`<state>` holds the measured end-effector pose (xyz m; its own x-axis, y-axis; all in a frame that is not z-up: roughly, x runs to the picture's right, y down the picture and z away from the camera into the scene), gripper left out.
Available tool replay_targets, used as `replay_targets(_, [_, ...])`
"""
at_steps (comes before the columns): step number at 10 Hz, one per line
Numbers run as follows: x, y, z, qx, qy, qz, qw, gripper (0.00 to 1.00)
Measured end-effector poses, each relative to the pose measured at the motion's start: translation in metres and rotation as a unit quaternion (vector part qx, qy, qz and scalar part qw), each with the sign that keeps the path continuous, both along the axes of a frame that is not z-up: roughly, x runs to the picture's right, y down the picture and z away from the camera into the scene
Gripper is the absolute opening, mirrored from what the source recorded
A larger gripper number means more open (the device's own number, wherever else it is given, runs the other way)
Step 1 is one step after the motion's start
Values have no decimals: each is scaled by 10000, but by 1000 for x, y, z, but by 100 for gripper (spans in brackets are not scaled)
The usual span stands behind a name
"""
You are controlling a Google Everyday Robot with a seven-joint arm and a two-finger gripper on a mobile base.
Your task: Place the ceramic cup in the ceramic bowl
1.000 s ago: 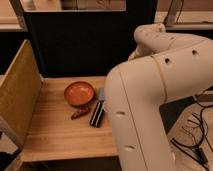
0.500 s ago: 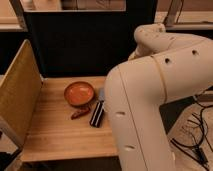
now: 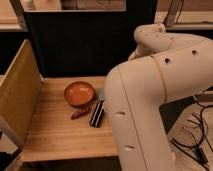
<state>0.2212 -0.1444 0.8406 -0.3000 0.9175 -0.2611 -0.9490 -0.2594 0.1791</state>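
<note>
The ceramic bowl [image 3: 79, 92], round and shallow with an orange-brown inside and a darker rim, sits on the wooden table [image 3: 55, 132] near its middle. The ceramic cup is hidden from this view. My white arm [image 3: 150, 100] fills the right half of the picture and bends over the table's right side. My gripper is out of sight behind the arm, standing open, and I cannot see anything it touches.
A dark oblong object [image 3: 96, 114] and a small reddish-brown item [image 3: 80, 114] lie just in front of the bowl. A pale blue piece [image 3: 101, 94] peeks out beside my arm. A tan panel [image 3: 17, 92] walls the table's left side; a dark backboard [image 3: 80, 45] stands behind.
</note>
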Motion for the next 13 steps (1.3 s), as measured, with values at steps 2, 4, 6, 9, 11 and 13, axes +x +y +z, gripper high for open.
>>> replay_targets(2, [-2, 1, -2, 0, -11, -46, 10000, 80])
replay_targets(4, [-13, 14, -8, -50, -84, -288, 9995, 80])
replay_targets(6, [-23, 28, -15, -101, -142, -502, 9986, 80])
replay_targets(9, [-38, 54, -27, -215, -276, -706, 9969, 80])
replay_targets(11, [-46, 83, -33, -409, -350, -832, 9951, 80])
replay_targets(13, [-45, 112, -39, -645, -326, -1005, 9923, 80])
